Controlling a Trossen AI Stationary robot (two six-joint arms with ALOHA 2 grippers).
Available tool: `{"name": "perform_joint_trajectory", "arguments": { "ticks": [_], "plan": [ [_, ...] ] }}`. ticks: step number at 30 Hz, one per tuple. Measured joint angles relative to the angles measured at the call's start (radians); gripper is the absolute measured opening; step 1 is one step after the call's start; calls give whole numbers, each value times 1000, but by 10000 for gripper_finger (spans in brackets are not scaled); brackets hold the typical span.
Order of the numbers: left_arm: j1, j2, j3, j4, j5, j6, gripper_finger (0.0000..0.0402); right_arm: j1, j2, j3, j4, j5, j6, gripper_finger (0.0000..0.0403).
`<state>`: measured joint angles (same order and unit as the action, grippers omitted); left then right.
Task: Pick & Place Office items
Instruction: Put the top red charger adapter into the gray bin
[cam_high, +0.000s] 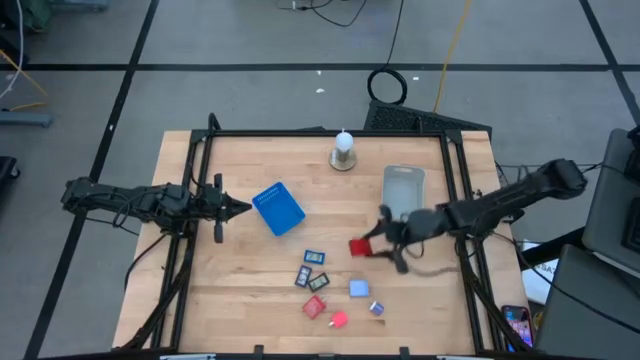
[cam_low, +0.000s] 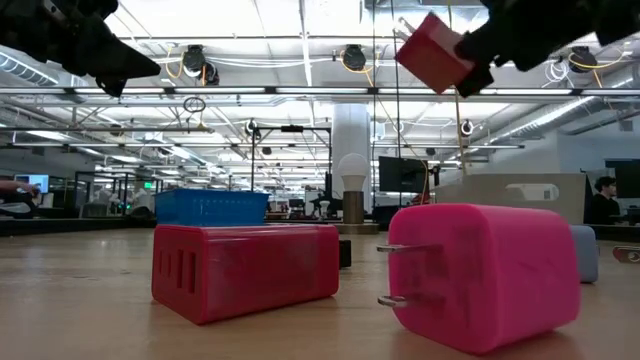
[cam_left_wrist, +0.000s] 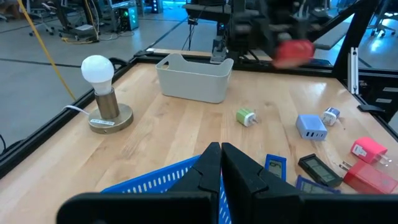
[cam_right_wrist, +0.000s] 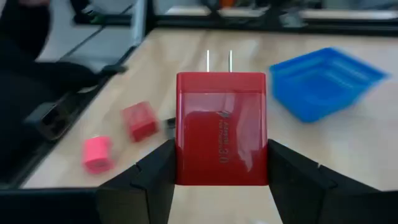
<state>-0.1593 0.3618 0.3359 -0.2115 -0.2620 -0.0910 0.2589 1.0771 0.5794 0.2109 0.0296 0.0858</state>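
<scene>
One red charger (cam_right_wrist: 221, 129) sits clamped between the two fingers of the right gripper (cam_high: 375, 243), its two prongs pointing forward away from the wrist; the low view shows it lifted clear of the table (cam_high: 250, 300). Just below and ahead of this gripper lie the loose office items, counted from the high view: one light blue block (cam_high: 358, 289), one small purple piece (cam_high: 376, 308), one pink plug (cam_high: 338, 320), one red block (cam_high: 316, 307), and about three small dark or blue flat pieces (cam_high: 312, 270) clustered a little further on. One small green plug (cam_left_wrist: 246, 116) shows only in the left wrist view, near the bin. Beside the right gripper, towards its own arm's far side, stands one grey bin (cam_high: 403, 190), and beyond that one white bulb on a round base (cam_high: 343, 150). Further across the table lies one blue basket (cam_high: 278, 209). Farthest off, the left gripper (cam_high: 238, 209) hovers at the table's opposite edge, just beside the blue basket, its fingers pressed together with nothing between them
</scene>
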Motion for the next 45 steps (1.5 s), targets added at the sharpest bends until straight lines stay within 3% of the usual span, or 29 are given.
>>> {"name": "perform_joint_trajectory", "arguments": {
  "ticks": [13,23,27,32,36,45],
  "plan": [
    [0,0,0,-2,0,9,17,-182,-547,-317,25,-7,-50,201],
    [1,0,0,-2,0,11,17,-238,-755,-395,-58,1,-46,201],
    [1,0,0,0,0,29,17,-270,-730,-307,-165,30,-48,201],
    [1,0,0,5,0,29,17,-316,-614,-110,-516,190,-37,201],
    [1,0,0,5,0,29,17,-376,-481,2,-741,232,32,201],
    [1,0,0,5,0,27,17,-529,-187,22,-845,193,54,201]
  ]
}}
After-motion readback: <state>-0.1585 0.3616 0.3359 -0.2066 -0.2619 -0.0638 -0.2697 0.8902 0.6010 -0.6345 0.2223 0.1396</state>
